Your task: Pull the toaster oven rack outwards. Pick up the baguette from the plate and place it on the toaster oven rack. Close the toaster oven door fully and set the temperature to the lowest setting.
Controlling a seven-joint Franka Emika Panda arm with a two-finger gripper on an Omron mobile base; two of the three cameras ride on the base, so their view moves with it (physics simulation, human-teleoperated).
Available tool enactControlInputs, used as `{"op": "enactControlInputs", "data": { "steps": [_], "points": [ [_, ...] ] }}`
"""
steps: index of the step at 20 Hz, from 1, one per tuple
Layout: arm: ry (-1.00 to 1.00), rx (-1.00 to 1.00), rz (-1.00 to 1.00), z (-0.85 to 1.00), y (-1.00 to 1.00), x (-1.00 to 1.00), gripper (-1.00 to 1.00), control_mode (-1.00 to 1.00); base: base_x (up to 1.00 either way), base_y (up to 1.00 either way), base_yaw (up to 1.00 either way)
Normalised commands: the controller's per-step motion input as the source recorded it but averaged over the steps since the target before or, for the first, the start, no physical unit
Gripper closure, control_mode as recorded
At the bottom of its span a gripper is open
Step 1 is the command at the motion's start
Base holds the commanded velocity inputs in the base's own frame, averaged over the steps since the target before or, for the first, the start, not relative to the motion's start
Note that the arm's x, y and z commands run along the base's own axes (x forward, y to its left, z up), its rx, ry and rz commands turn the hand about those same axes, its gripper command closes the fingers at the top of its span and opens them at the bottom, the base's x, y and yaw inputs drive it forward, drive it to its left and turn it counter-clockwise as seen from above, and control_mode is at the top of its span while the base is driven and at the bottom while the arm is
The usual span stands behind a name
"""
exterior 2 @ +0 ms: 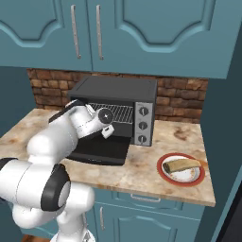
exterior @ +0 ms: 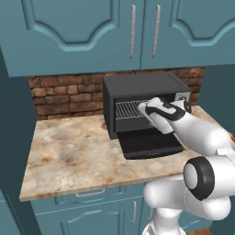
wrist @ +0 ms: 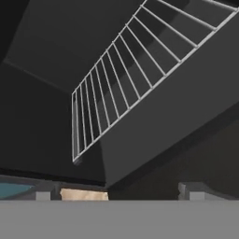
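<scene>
— One baguette (exterior 2: 181, 164) lies on the plate (exterior 2: 168, 178)?
— Yes, right of the toaster oven (exterior 2: 118, 90), its long axis across the plate.
— The gripper (exterior 2: 107, 125)?
— At the oven mouth, near the toaster oven rack (wrist: 116, 88), above the dropped toaster oven door (exterior: 149, 146). Jaws: open.

silver toaster oven rack (wrist: 121, 88) slanting across dark toaster oven (wrist: 42, 116) cavity, viewed close

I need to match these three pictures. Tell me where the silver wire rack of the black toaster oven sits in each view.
Left base view: silver wire rack right of centre, inside the black toaster oven, partly behind the hand.
Right base view: centre, left of the knobs.
Hand view: upper middle, slanting.
Shared landmark: the lowered oven door.
</scene>
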Motion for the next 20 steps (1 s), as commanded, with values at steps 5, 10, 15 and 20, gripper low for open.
{"op": "enactControlInputs", "data": {
  "steps": [5, 10, 15, 20],
  "points": [
    [-0.02, 0.04, 0.0, 0.0, 0.0, 0.33, -1.0, -1.0, 0.0, 0.0, 0.0],
    [0.0, 0.0, 0.0, -0.13, 0.0, 0.22, -1.0, -1.0, 0.0, 0.0, 0.0],
    [-0.05, 0.0, 0.0, -0.24, 0.0, 0.3, -1.0, -1.0, 0.0, 0.0, 0.0],
    [-0.07, 0.0, 0.0, -0.09, -0.01, 0.34, -1.0, -1.0, 0.0, 0.0, 0.0]
  ]
}}
